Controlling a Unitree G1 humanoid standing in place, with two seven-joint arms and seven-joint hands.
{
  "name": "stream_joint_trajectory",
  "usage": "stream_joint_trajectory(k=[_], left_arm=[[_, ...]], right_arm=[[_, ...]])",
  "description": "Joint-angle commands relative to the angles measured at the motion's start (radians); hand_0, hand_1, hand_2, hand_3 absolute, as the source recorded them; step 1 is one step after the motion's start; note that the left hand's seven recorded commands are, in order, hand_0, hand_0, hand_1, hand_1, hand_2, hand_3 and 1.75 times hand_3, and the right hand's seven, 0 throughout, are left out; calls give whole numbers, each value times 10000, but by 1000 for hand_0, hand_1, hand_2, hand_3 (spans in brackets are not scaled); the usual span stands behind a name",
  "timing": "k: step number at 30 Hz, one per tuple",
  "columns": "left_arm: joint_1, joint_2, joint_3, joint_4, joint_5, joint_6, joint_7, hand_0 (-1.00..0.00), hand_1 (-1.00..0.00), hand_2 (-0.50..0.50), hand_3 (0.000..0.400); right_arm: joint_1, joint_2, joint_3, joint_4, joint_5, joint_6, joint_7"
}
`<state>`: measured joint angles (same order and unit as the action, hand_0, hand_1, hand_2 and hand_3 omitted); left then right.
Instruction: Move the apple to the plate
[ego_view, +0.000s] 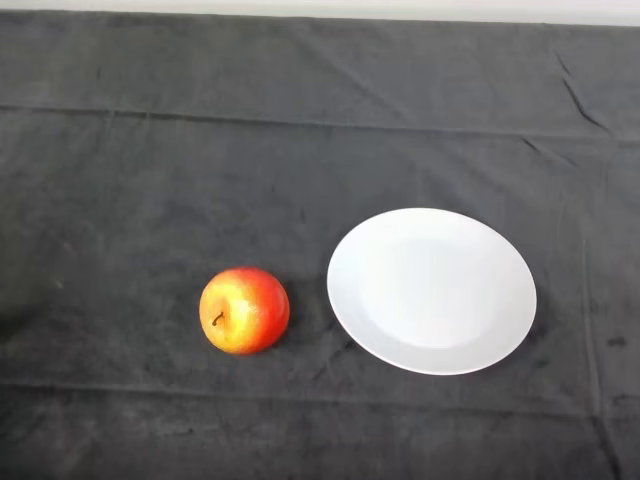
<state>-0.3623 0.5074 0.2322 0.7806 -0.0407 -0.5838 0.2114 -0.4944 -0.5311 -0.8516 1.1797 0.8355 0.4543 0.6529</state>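
Observation:
A red and yellow apple (244, 310) sits on the dark cloth left of centre, stem facing up and toward me. A round white plate (431, 290) lies flat on the cloth to the apple's right, with a narrow strip of cloth between them. The plate holds nothing.
The dark cloth (200, 150) covers the whole table, with a few creases. Its far edge runs along the top of the view.

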Motion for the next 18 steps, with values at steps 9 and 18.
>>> stream_joint_trajectory(k=[9, 18], left_arm=[[1272, -527, -801, -2754, 622, 1242, 226, 0, 0, 0, 0], [1793, -751, -1378, -4690, 970, 2220, 162, 0, 0, 0, 0]], right_arm=[[-123, -192, -102, 60, -120, -2, -9], [-100, -162, -92, -10, -121, -5, -43]])
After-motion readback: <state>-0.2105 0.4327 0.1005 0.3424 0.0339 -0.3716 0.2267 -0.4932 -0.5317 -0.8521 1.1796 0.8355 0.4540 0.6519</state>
